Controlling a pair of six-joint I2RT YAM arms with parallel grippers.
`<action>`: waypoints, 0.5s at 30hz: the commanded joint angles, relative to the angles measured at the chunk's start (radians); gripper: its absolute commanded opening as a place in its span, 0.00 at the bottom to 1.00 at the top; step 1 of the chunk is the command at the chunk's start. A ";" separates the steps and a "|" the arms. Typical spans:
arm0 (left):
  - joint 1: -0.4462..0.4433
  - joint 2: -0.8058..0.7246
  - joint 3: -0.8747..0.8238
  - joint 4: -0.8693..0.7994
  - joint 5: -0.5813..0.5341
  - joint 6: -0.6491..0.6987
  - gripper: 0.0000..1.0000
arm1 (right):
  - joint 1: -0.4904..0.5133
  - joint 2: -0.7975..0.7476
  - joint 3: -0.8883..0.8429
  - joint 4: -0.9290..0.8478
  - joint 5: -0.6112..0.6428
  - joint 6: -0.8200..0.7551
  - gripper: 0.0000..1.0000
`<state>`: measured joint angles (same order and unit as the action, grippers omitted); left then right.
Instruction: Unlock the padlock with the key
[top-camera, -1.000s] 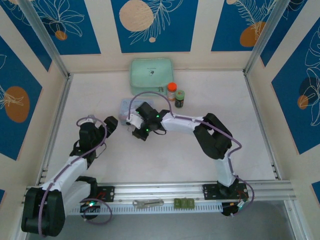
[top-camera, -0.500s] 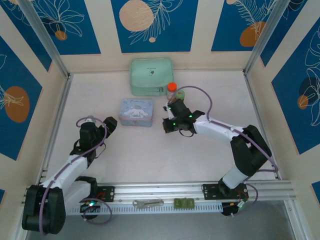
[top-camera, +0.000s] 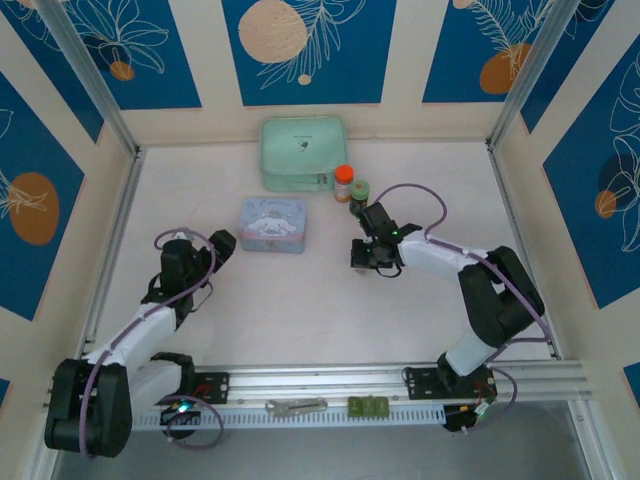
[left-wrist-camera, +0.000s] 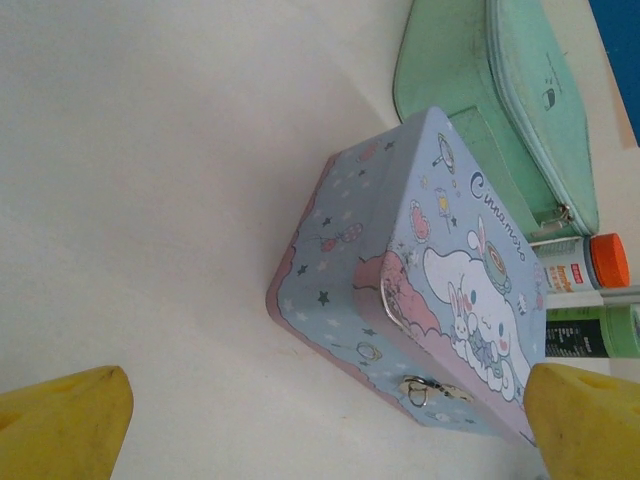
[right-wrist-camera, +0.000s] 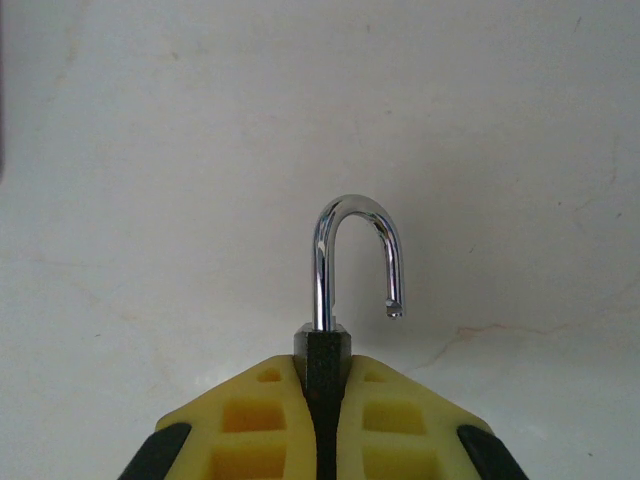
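Top external view: the bench (top-camera: 300, 320) is walled at the back and on both sides. Metal rails run along its left and right edges, and a double rail (top-camera: 330, 378) crosses the near edge. The things stand in the back half. One pouch (top-camera: 302, 152) lies against the back wall, with one tin (top-camera: 273, 224) in front of it. Two bottles stand close together just right of the pouch, one orange-capped (top-camera: 343, 183) and one green-capped (top-camera: 359, 197). The near half between the two arms and the strip along the right wall lie bare, giving the widest open room. On the near rail lie one wrench (top-camera: 296, 406) and one green block (top-camera: 367, 406).

The right hand (top-camera: 362, 258) sits near the middle of the bench, just in front of the green-capped bottle and well right of the tin. In the right wrist view the right hand (right-wrist-camera: 323, 368) is clenched on the one padlock (right-wrist-camera: 323, 345). Its dark body is pinched between the yellow fingers (right-wrist-camera: 255, 400). The silver shackle stands out past the fingertips with one leg free of the body and bare bench beyond. Whether the padlock touches the bench I cannot tell.

The left hand (top-camera: 218, 245) is left of the tin and apart from it. In the left wrist view the left hand (left-wrist-camera: 320, 425) is released, its fingers spread wide over bare bench. It faces the clasp side of the tin, with the pouch and both bottles beyond.
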<state>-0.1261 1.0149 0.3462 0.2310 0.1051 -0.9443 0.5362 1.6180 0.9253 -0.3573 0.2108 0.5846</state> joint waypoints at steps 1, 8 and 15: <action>0.011 -0.015 0.027 0.010 0.028 -0.005 1.00 | -0.001 0.025 0.016 0.022 0.014 0.024 0.00; 0.012 -0.076 0.017 -0.056 0.003 0.016 1.00 | -0.002 0.031 0.014 0.064 -0.002 0.021 0.25; 0.014 -0.117 0.040 -0.123 -0.048 0.098 1.00 | -0.016 -0.045 0.024 0.057 0.061 -0.022 0.50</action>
<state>-0.1257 0.9169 0.3511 0.1562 0.0917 -0.9081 0.5323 1.6333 0.9257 -0.3035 0.2287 0.5854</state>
